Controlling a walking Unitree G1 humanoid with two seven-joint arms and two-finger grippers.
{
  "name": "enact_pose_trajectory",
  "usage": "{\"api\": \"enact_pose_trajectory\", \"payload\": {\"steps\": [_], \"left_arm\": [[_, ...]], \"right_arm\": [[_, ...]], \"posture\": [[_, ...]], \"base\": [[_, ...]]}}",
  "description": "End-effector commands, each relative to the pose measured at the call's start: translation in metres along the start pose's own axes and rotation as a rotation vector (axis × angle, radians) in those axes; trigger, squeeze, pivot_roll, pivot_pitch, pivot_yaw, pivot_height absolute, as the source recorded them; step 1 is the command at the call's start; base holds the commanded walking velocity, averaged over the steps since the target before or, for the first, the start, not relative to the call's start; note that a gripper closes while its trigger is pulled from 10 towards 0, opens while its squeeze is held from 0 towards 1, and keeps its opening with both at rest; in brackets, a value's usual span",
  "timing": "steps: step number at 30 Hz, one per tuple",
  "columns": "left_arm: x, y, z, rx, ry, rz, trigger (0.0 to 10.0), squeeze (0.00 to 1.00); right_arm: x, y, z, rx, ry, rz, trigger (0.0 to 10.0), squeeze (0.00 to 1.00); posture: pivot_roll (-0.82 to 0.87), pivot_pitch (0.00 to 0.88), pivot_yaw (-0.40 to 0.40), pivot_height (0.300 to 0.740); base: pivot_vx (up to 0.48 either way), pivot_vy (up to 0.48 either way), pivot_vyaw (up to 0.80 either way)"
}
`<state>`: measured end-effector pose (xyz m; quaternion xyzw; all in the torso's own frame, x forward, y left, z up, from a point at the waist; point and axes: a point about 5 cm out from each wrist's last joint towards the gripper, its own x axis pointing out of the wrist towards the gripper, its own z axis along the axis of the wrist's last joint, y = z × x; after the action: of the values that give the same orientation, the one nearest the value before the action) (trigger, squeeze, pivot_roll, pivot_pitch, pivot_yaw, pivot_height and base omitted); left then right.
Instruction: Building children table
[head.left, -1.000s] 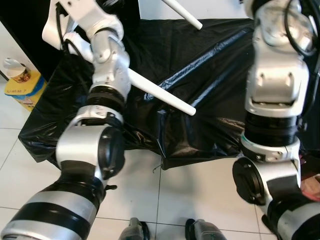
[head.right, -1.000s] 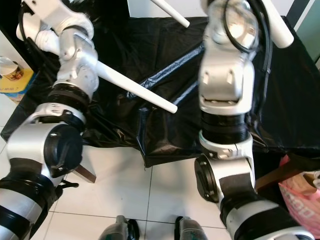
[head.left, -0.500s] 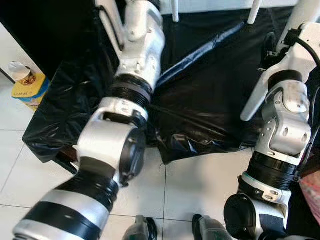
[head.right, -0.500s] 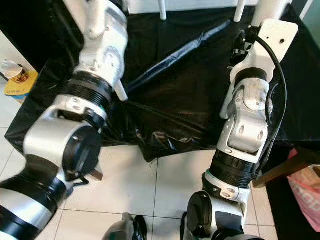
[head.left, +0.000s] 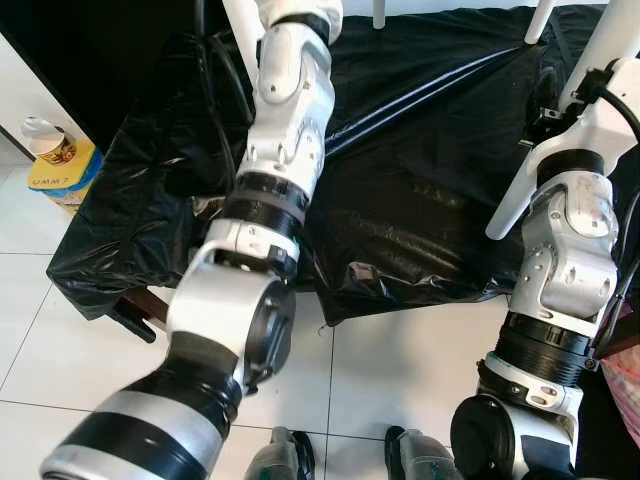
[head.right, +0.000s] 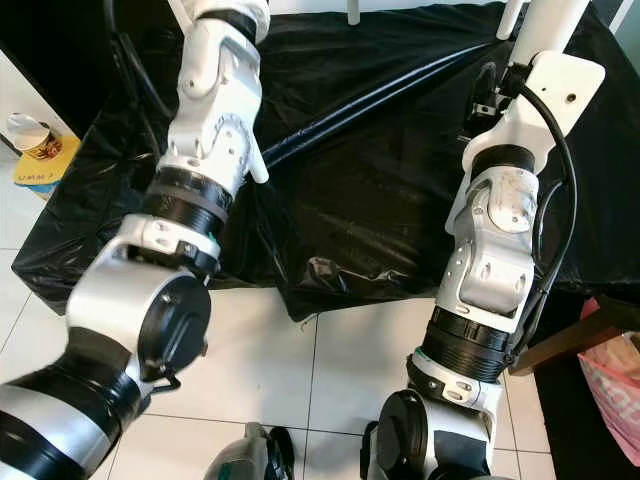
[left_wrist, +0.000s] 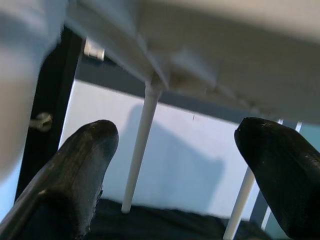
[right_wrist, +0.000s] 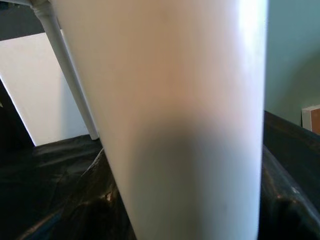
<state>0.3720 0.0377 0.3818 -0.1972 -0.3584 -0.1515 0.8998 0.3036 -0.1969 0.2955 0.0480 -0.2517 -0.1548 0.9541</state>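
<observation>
The white children's table is lifted over a surface covered in black plastic sheet (head.left: 420, 200). Its underside (left_wrist: 210, 45) shows in the left wrist view, with thin white legs (left_wrist: 140, 150) reaching down to the sheet. Two more legs (head.left: 540, 20) cross the top of the eye views. My left gripper (left_wrist: 177, 135) is open just under the tabletop, with nothing between its fingers (left_wrist: 75, 170). A thick white leg (head.left: 600, 70) slants down beside my right arm (head.left: 570, 250). My right gripper (right_wrist: 185, 210) is open around that leg (right_wrist: 185, 100).
A yellow box with a cup on it (head.left: 50, 165) stands on the tiled floor at the left. A pink bag (head.right: 615, 375) and a wooden piece (head.right: 570, 340) lie at the right. White floor tiles (head.left: 400, 360) run in front of the sheet, by my feet.
My left arm has risen a little and my right arm has come down over the black sheet. A white leg that slanted across the sheet a second ago now hangs steeply beside my left arm.
</observation>
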Motion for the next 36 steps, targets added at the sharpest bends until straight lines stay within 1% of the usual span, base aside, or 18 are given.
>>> {"api": "enact_pose_trajectory", "payload": {"steps": [1, 2, 5, 6, 8, 9, 10, 13, 15, 20, 21, 23, 25, 26, 29, 30, 35, 36], "left_arm": [[-0.008, -0.005, -0.006, 0.012, 0.025, -0.107, 10.0, 0.00], [-0.016, -0.006, -0.012, 0.016, 0.048, -0.140, 10.0, 0.00], [-0.023, -0.006, -0.018, 0.014, 0.071, -0.171, 10.0, 0.00], [-0.032, -0.008, -0.024, 0.015, 0.097, -0.215, 10.0, 0.00], [-0.032, -0.008, -0.024, 0.015, 0.097, -0.215, 10.0, 0.00], [-0.043, -0.009, -0.030, 0.003, 0.127, -0.261, 10.0, 0.00], [-0.052, -0.010, -0.034, 0.002, 0.151, -0.298, 10.0, 0.00], [-0.052, -0.010, -0.034, 0.002, 0.151, -0.298, 10.0, 0.00], [-0.070, -0.012, -0.042, 0.001, 0.196, -0.362, 10.0, 0.00], [-0.086, -0.012, -0.048, 0.010, 0.237, -0.403, 10.0, 0.00], [-0.095, -0.010, -0.051, 0.020, 0.259, -0.417, 10.0, 0.00], [-0.095, -0.010, -0.051, 0.020, 0.259, -0.417, 10.0, 0.00], [-0.114, -0.003, -0.057, 0.047, 0.305, -0.428, 10.0, 0.00], [-0.123, 0.000, -0.059, 0.059, 0.324, -0.430, 10.0, 0.00], [-0.128, 0.003, -0.060, 0.065, 0.339, -0.429, 10.0, 0.00], [-0.135, 0.006, -0.061, 0.079, 0.354, -0.428, 10.0, 0.00], [-0.161, 0.021, -0.065, 0.142, 0.421, -0.396, 10.0, 0.00], [-0.161, 0.021, -0.065, 0.142, 0.421, -0.396, 10.0, 0.00]], "right_arm": [[-0.004, 0.006, -0.008, 0.003, 0.023, 0.036, 10.0, 0.00], [-0.006, 0.005, -0.011, -0.008, 0.023, 0.038, 10.0, 0.00], [-0.008, 0.005, -0.013, -0.013, 0.023, 0.041, 10.0, 0.00], [-0.011, 0.005, -0.016, -0.013, 0.027, 0.046, 10.0, 0.35], [-0.011, 0.005, -0.016, -0.013, 0.027, 0.046, 10.0, 0.35], [-0.014, 0.006, -0.019, -0.010, 0.029, 0.054, 10.0, 1.00], [-0.017, 0.006, -0.021, -0.009, 0.033, 0.060, 10.0, 1.00], [-0.017, 0.006, -0.021, -0.009, 0.033, 0.060, 10.0, 1.00], [-0.026, 0.008, -0.028, -0.011, 0.040, 0.081, 10.0, 1.00], [-0.036, 0.008, -0.034, -0.025, 0.043, 0.098, 10.0, 1.00], [-0.043, 0.007, -0.037, -0.038, 0.041, 0.104, 10.0, 1.00], [-0.043, 0.007, -0.037, -0.038, 0.041, 0.104, 10.0, 1.00], [-0.057, 0.003, -0.043, -0.077, 0.033, 0.096, 10.0, 1.00], [-0.063, 0.002, -0.046, -0.096, 0.030, 0.094, 10.0, 0.53], [-0.068, 0.001, -0.048, -0.107, 0.028, 0.093, 10.0, 0.53], [-0.072, 0.000, -0.050, -0.113, 0.029, 0.089, 10.0, 0.00], [-0.088, -0.007, -0.059, -0.142, 0.036, 0.074, 10.0, 0.00], [-0.088, -0.007, -0.059, -0.142, 0.036, 0.074, 10.0, 0.00]], "posture": [[-0.02, 0.163, 0.087, 0.740], [-0.02, 0.162, 0.087, 0.740], [-0.01, 0.159, 0.088, 0.740], [-0.01, 0.157, 0.090, 0.740], [-0.01, 0.157, 0.090, 0.740], [-0.01, 0.154, 0.090, 0.740], [0.00, 0.154, 0.091, 0.740], [0.00, 0.154, 0.091, 0.740], [0.00, 0.151, 0.091, 0.740], [0.00, 0.150, 0.091, 0.740], [0.00, 0.146, 0.091, 0.740], [0.00, 0.146, 0.091, 0.740], [0.01, 0.140, 0.092, 0.740], [0.01, 0.137, 0.092, 0.740], [0.01, 0.137, 0.092, 0.740], [0.02, 0.137, 0.094, 0.740], [0.02, 0.139, 0.098, 0.740], [0.02, 0.139, 0.098, 0.740]], "base": [[0.000, 0.000, 0.00], [0.000, 0.000, 0.00], [0.000, 0.000, 0.00], [0.000, 0.000, 0.00], [0.000, 0.000, 0.00], [0.000, 0.000, 0.00], [0.000, 0.000, 0.00], [0.000, 0.000, 0.00], [0.000, 0.000, 0.00], [0.000, 0.000, 0.00], [0.000, 0.000, 0.00], [0.000, 0.000, 0.00], [0.000, 0.000, 0.00], [0.000, 0.000, 0.00], [0.000, 0.000, 0.00], [0.000, 0.000, 0.00], [0.000, 0.000, 0.00], [0.000, 0.000, 0.00]]}}
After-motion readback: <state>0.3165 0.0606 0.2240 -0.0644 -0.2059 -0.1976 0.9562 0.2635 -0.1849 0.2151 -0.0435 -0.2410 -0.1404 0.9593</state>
